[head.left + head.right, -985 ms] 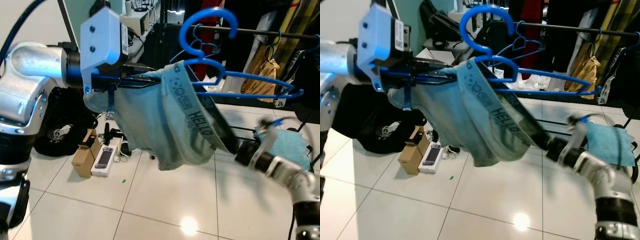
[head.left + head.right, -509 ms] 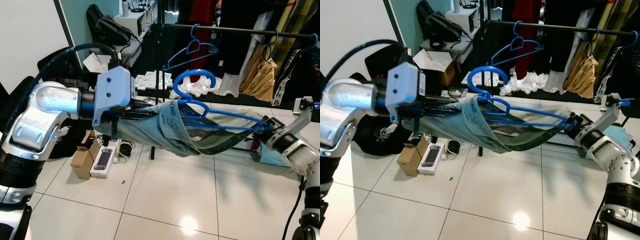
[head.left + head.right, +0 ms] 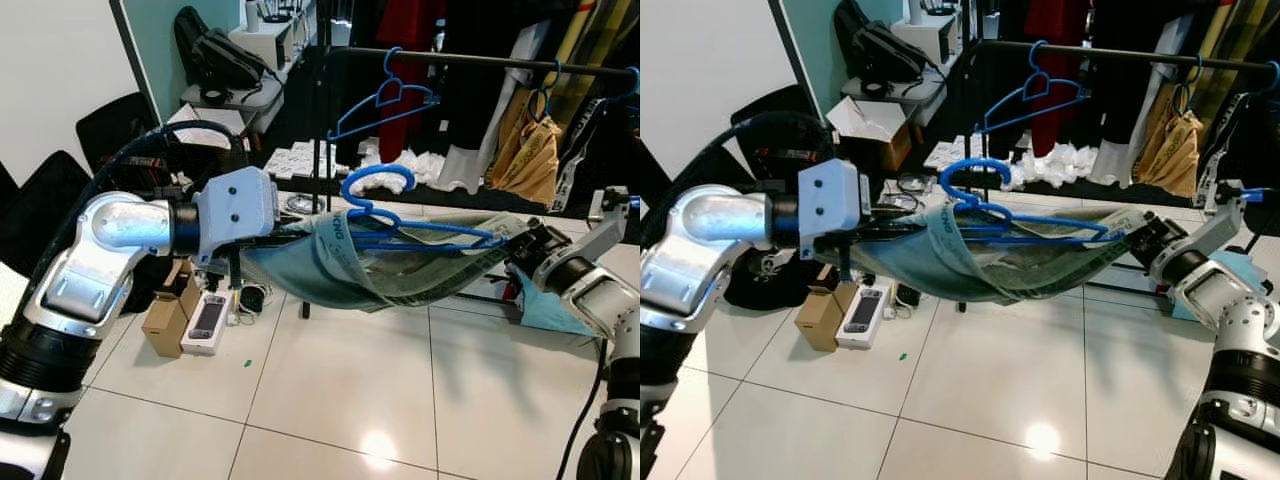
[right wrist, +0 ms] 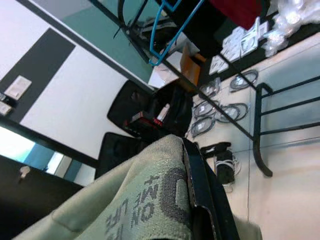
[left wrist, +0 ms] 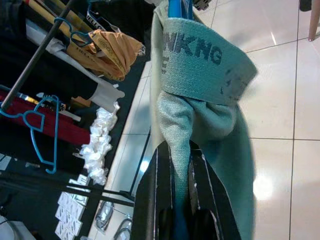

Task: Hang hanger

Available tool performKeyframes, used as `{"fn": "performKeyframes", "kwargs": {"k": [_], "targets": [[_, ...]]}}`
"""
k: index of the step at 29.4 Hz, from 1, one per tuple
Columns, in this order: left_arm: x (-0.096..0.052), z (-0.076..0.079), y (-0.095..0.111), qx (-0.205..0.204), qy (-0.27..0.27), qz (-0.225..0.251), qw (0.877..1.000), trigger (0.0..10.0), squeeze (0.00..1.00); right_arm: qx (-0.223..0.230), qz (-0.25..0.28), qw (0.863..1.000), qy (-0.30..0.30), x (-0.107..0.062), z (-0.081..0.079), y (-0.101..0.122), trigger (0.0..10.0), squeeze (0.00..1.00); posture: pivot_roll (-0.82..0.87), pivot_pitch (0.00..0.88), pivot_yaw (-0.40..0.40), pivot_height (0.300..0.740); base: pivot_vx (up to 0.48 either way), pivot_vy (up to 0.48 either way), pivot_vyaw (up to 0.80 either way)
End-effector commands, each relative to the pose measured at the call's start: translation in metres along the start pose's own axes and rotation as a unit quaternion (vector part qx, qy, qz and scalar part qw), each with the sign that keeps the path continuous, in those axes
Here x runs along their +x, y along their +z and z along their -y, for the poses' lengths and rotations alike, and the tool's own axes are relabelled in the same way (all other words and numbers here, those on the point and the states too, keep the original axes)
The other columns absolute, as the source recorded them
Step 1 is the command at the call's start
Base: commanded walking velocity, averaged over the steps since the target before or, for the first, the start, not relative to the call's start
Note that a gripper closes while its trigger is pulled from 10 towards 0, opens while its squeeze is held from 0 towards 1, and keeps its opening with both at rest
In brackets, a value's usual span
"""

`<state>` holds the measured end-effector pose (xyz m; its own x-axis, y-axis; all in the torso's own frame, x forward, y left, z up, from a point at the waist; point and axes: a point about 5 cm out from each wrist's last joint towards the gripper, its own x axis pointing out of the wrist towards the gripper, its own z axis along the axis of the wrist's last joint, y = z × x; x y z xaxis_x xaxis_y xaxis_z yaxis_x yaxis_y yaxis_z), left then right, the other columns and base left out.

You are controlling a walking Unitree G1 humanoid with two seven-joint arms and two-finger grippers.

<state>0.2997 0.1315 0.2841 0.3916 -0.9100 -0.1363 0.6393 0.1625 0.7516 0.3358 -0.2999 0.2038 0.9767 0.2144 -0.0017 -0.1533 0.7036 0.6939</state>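
Note:
A blue hanger (image 3: 400, 215) carries a teal garment (image 3: 340, 265) with a lettered waistband. It lies nearly level between my two arms, hook (image 3: 375, 182) pointing up, below and in front of the black clothes rail (image 3: 480, 62). My left gripper (image 3: 262, 232) is shut on the hanger's left end through the cloth; in the left wrist view its black fingers (image 5: 152, 200) pinch the fabric (image 5: 197, 120). My right gripper (image 3: 520, 247) is shut on the garment's stretched right end, with a finger (image 4: 202, 185) against the waistband (image 4: 150, 200).
Another blue hanger (image 3: 385, 95) hangs on the rail beside dark clothes and an orange bag (image 3: 525, 150). On the tiled floor lie a cardboard box (image 3: 165, 320), a white device (image 3: 207, 320) and black bags. A blue cloth (image 3: 555, 305) lies under my right arm.
The hanger with the garment came down from close to the camera to a lower, level position. My right gripper rose and kept hold of the garment's right end, stretching it.

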Motion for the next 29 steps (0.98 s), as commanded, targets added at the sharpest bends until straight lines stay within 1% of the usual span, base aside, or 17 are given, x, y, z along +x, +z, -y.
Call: {"fn": "performKeyframes", "kwargs": {"k": [1,4,5,7,8,9,11,14,15,16,17,18,20,21,26,27,29], "targets": [[0.002,0.004,-0.002,0.000,-0.001,-0.002,1.000,10.0,0.00,0.005,0.015,1.000,-0.014,-0.002,0.004,0.007,0.0,0.00,-0.02,0.055,0.020,0.740,0.000,0.000,0.00],[0.002,0.006,-0.002,0.001,-0.002,0.000,1.000,10.0,0.00,0.008,0.019,1.000,-0.018,-0.002,0.005,0.009,0.0,0.00,-0.02,0.056,0.019,0.740,0.000,0.000,0.00],[0.004,0.009,-0.001,0.003,-0.005,0.002,1.000,10.0,0.00,0.009,0.022,1.000,-0.020,-0.002,0.005,0.010,0.0,0.00,-0.02,0.056,0.020,0.740,0.000,0.000,0.00],[0.004,0.009,-0.001,0.003,-0.005,0.002,1.000,10.0,0.00,0.009,0.022,1.000,-0.020,-0.002,0.005,0.010,0.0,0.00,-0.02,0.056,0.020,0.740,0.000,0.000,0.00],[0.007,0.013,-0.002,0.005,-0.009,0.000,1.000,10.0,0.00,0.008,0.021,1.000,-0.019,-0.001,0.004,0.010,0.0,0.00,-0.02,0.056,0.020,0.740,0.000,0.000,0.00],[0.007,0.013,-0.002,0.005,-0.009,0.000,1.000,10.0,0.00,0.008,0.021,1.000,-0.019,-0.001,0.004,0.010,0.0,0.00,-0.02,0.056,0.020,0.740,0.000,0.000,0.00],[0.013,0.020,-0.005,0.015,-0.014,-0.010,1.000,10.0,0.00,0.008,0.017,1.000,-0.010,0.002,-0.001,0.009,0.0,0.00,-0.02,0.056,0.019,0.740,0.000,0.000,0.00],[0.015,0.023,-0.007,0.017,-0.015,-0.014,1.000,10.0,0.00,0.009,0.016,1.000,-0.004,0.003,-0.004,0.008,0.0,0.00,-0.02,0.057,0.019,0.740,0.000,0.000,0.00],[0.018,0.024,-0.010,0.020,-0.006,-0.026,0.999,10.0,0.00,0.006,0.015,1.000,0.000,0.004,-0.007,0.009,0.0,0.00,-0.02,0.057,0.019,0.740,0.000,0.000,0.00],[0.018,0.024,-0.010,0.020,-0.006,-0.026,0.999,10.0,0.00,0.006,0.015,1.000,0.000,0.004,-0.007,0.009,0.0,0.00,-0.02,0.057,0.019,0.740,0.000,0.000,0.00],[0.020,0.022,-0.013,0.019,0.014,-0.039,0.999,10.0,0.00,0.000,0.013,1.000,0.005,0.006,-0.010,0.010,0.0,0.00,-0.02,0.057,0.019,0.740,0.000,0.000,0.00],[0.020,0.022,-0.013,0.019,0.014,-0.039,0.999,10.0,0.00,0.000,0.013,1.000,0.005,0.006,-0.010,0.010,0.0,0.00,-0.02,0.057,0.019,0.740,0.000,0.000,0.00],[0.023,0.016,-0.019,0.017,0.059,-0.065,0.996,10.0,0.00,-0.006,0.008,1.000,0.013,0.008,-0.015,0.010,0.0,0.00,-0.02,0.056,0.018,0.740,0.000,0.000,0.00],[0.023,0.016,-0.019,0.017,0.059,-0.065,0.996,10.0,0.00,-0.006,0.008,1.000,0.013,0.008,-0.015,0.010,0.0,0.00,-0.02,0.056,0.018,0.740,0.000,0.000,0.00],[0.027,0.010,-0.031,0.016,0.124,-0.112,0.986,10.0,0.00,-0.009,0.007,1.000,0.013,0.011,-0.016,0.009,0.0,0.00,-0.02,0.053,0.018,0.740,0.000,0.000,0.00],[0.027,0.010,-0.031,0.016,0.124,-0.112,0.986,10.0,0.00,-0.009,0.007,1.000,0.013,0.011,-0.016,0.009,0.0,0.00,-0.02,0.053,0.018,0.740,0.000,0.000,0.00],[0.027,0.009,-0.033,0.016,0.143,-0.123,0.982,10.0,0.00,-0.010,0.008,1.000,0.012,0.011,-0.016,0.010,0.0,0.00,-0.02,0.053,0.018,0.740,0.000,0.000,0.00]]}}
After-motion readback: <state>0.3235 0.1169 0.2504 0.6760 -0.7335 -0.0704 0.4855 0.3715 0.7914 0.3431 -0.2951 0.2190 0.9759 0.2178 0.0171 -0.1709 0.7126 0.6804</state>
